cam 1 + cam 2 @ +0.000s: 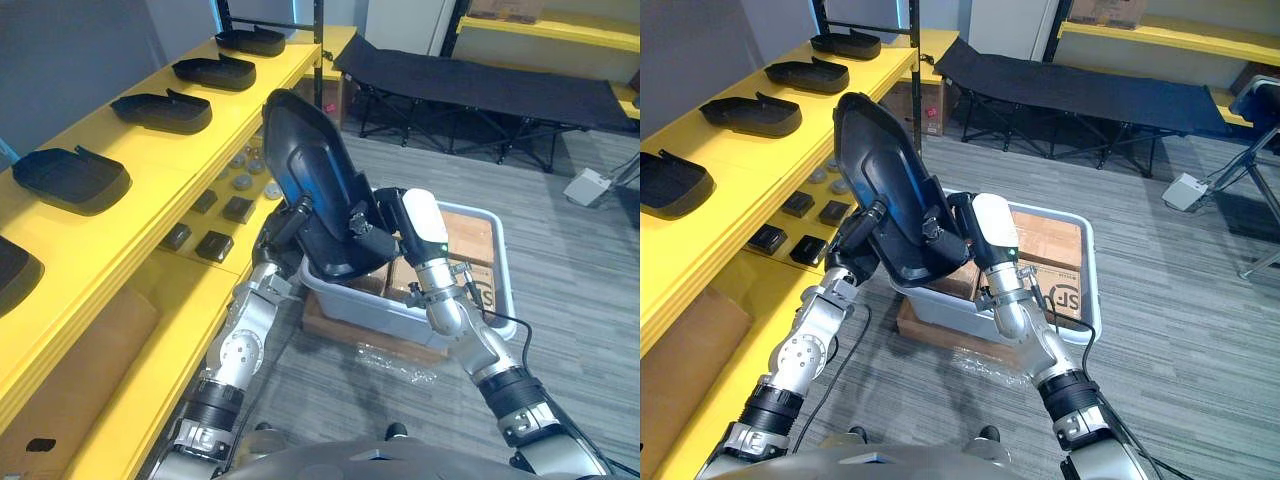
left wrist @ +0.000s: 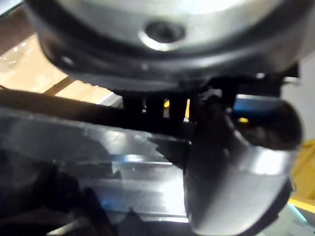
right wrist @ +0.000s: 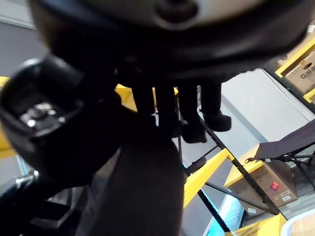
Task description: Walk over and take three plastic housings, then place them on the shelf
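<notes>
A large black plastic housing [image 1: 310,180] is held up on edge between both hands, above the near corner of a pale grey bin [image 1: 500,290]. My left hand [image 1: 288,225] grips its lower left side, and my right hand [image 1: 368,232] grips its lower right side. In the left wrist view the fingers [image 2: 157,105] and thumb [image 2: 236,162] clamp the glossy shell [image 2: 98,162]. The right wrist view has the fingers [image 3: 192,108] curled over the dark housing [image 3: 142,196]. Several more black housings [image 1: 162,110] lie in a row on the yellow shelf [image 1: 150,160] at the left.
The bin holds cardboard boxes [image 1: 470,245] and stands on a flat cardboard piece [image 1: 330,320]. Small dark and grey parts [image 1: 215,245] lie on the shelf's lower level. A black folding cot [image 1: 480,85] stands behind, and grey floor lies open to the right.
</notes>
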Controlling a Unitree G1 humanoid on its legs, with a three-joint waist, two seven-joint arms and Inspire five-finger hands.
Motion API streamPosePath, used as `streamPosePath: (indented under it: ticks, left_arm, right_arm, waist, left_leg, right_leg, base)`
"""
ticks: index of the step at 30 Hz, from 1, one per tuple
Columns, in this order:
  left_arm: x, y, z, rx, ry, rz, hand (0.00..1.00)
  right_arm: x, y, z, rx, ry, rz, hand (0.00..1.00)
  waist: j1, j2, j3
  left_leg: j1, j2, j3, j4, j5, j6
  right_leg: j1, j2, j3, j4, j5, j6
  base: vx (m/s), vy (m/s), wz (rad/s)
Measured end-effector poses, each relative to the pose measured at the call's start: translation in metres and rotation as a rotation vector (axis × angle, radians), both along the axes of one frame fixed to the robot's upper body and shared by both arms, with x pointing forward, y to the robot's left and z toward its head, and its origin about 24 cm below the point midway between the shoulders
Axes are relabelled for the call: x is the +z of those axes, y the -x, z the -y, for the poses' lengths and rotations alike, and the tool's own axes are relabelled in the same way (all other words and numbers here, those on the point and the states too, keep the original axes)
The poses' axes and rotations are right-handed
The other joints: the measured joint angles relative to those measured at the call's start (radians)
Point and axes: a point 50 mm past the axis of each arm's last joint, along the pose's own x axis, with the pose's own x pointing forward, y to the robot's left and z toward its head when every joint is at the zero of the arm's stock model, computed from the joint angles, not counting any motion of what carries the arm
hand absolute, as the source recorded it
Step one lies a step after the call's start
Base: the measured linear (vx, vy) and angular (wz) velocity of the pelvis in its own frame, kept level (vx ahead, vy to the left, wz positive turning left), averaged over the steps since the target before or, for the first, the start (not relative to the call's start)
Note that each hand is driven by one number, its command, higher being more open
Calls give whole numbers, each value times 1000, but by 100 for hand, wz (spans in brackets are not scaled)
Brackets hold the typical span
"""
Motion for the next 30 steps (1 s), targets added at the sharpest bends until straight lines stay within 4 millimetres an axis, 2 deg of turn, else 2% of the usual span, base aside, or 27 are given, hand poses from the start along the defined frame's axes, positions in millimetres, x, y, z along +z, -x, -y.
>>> streamPosePath:
  ticks: [6,7,11,16,18,20,21,22,25,28,30]
  left_arm:
    - [-12,5,-1,-21,-10,-10,0]
    - [-12,5,0,-21,-11,-9,0]
    - [-12,5,-1,-17,-18,9,0]
    - [-8,14,-9,53,-105,74,0]
    - [3,26,-14,120,-200,149,0]
    - [23,36,-17,194,-320,258,0]
    - [28,37,-17,216,-351,288,0]
    - [38,39,-23,280,-426,356,0]
    - [47,46,-40,412,-540,414,0]
    - [47,58,-57,545,-664,401,0]
    - [45,63,-64,591,-715,392,0]
  right_arm:
    - [-10,7,-1,-9,-18,-36,0]
    - [-10,7,-1,-9,-18,-37,100]
    - [-10,7,-2,-2,-62,-53,100]
    - [-1,12,-10,48,-259,-95,100]
    - [8,21,-8,124,-473,-165,100]
    - [17,29,-5,254,-734,-219,100]
    - [20,31,-3,287,-788,-219,100]
    - [26,35,3,354,-889,-200,100]
    - [39,42,19,426,-1018,-94,100]
    - [46,56,42,437,-1060,-4,100]
    - [42,62,52,415,-1059,1,100]
  waist:
    - [0,-19,-12]
    - [0,-19,-12]
    - [-1,-19,-12]
    - [-2,-19,-12]
    - [-1,-19,-12]
    - [-1,-19,-12]
    - [-1,-19,-12]
    - [-2,-18,-12]
    - [-16,-14,-13]
    - [-28,-5,-19]
    - [-29,2,-24]
  left_leg:
    - [0,1,1,1,-2,-2]
    - [0,1,1,1,-2,-2]
    - [0,2,0,1,-2,-2]
    - [-1,1,4,-1,-5,-4]
    - [-1,1,4,-1,-7,-5]
    - [-2,1,2,-1,-10,-5]
    - [-2,0,1,-1,-10,-5]
    - [-2,0,-1,-1,-10,-5]
    - [-1,0,1,-1,-11,-4]
    - [2,1,3,-9,-12,-3]
    - [2,1,9,-21,-7,-2]
  right_leg:
    - [-1,0,3,-1,-1,-1]
    - [-1,0,3,-1,-1,-1]
    - [-2,1,3,-5,0,-1]
    - [-2,2,2,-13,0,0]
    - [-2,3,1,-14,0,-1]
    - [0,2,-4,-14,0,-1]
    - [1,2,-6,-14,0,-1]
    - [2,2,-8,-13,-1,-1]
    - [2,1,-9,-8,-8,-4]
    - [-3,0,-10,4,-23,-11]
    - [-14,0,-9,4,-24,-12]
  base:
    - [0,0,0]
    - [0,0,0]
    - [-1,1,-1]
    - [1,2,-2]
    - [0,0,0]
    - [0,0,2]
    - [0,0,5]
    - [0,0,0]
    - [0,0,1]
    - [0,0,2]
    - [-13,5,-8]
